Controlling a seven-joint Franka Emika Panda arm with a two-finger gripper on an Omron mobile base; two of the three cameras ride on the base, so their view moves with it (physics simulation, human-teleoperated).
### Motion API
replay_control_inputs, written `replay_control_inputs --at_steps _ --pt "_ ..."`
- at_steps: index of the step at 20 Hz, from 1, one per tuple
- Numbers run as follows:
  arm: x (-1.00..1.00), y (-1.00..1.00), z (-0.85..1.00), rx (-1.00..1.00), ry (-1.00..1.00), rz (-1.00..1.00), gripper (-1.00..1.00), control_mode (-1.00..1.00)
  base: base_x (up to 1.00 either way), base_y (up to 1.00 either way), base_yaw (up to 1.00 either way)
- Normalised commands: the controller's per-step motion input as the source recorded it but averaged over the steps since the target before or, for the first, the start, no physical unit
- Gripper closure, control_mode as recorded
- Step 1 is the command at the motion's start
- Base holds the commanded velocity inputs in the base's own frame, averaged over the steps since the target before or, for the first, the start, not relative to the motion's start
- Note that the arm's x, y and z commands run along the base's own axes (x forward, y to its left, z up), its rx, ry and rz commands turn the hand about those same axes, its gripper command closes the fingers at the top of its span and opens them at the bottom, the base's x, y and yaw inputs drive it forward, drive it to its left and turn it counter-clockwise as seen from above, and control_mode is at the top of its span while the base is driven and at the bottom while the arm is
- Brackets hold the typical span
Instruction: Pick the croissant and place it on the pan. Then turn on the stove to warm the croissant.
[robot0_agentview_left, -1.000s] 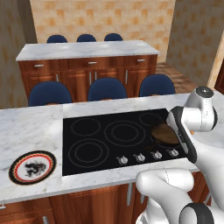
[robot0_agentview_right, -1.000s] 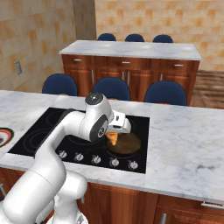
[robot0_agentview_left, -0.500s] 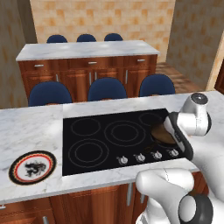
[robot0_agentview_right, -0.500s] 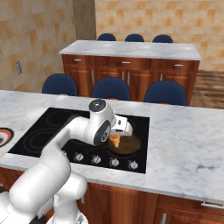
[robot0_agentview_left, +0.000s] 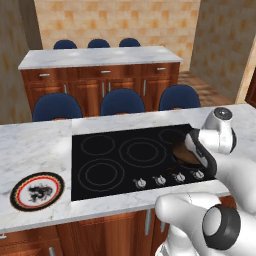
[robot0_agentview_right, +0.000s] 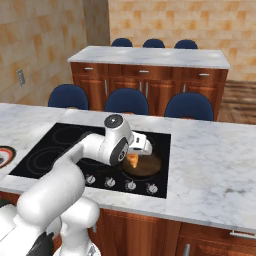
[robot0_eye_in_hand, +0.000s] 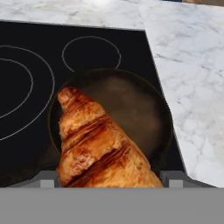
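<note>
The tool is closed on the croissant: its two dark fingertips stand at both sides of the pastry's thick end, and the pastry fills the space between them. The jaws stand wide, because the croissant is wide.

The croissant is above the pan, over the pan's left half as the hand view shows it. Its pointed end reaches toward the pan's far rim. I cannot tell if its lower side already touches the bottom of the pan. In the right base view the croissant hangs under the tool, at the left edge of the pan.

The pan is dark and round, and it sits on the stove, on a front burner. The other burner rings lie to the left of the pan and behind it. The row of small silver knobs is just in front of the pan, along the front edge of the glass.

To the right of the pan, past the edge of the stove, there is white marble worktop. Far to the left of the pan, on the same worktop, lies a round white plate with a red and black rim
</note>
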Motion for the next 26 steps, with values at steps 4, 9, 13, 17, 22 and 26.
replay_control_inputs --at_steps 4,9,13,17,22,26 --pt "0.21 -0.02 -0.15 0.00 0.00 0.00 1.00 -1.00 0.00 0.00 0.00" --pt "0.35 -0.04 -0.28 -0.01 0.00 0.00 1.00 -1.00 0.00 0.00 0.00" --pt "0.32 -0.14 -0.22 0.00 0.00 0.00 1.00 -1.00 0.00 0.00 0.00" --pt "0.12 -0.05 -0.06 0.00 0.00 0.00 1.00 -1.00 0.00 0.00 0.00" --pt "0.00 0.00 -0.06 0.00 0.00 0.00 1.00 -1.00 0.00 0.00 0.00" --pt "0.00 0.00 -0.21 0.00 0.00 0.00 1.00 -1.00 0.00 0.00 0.00"
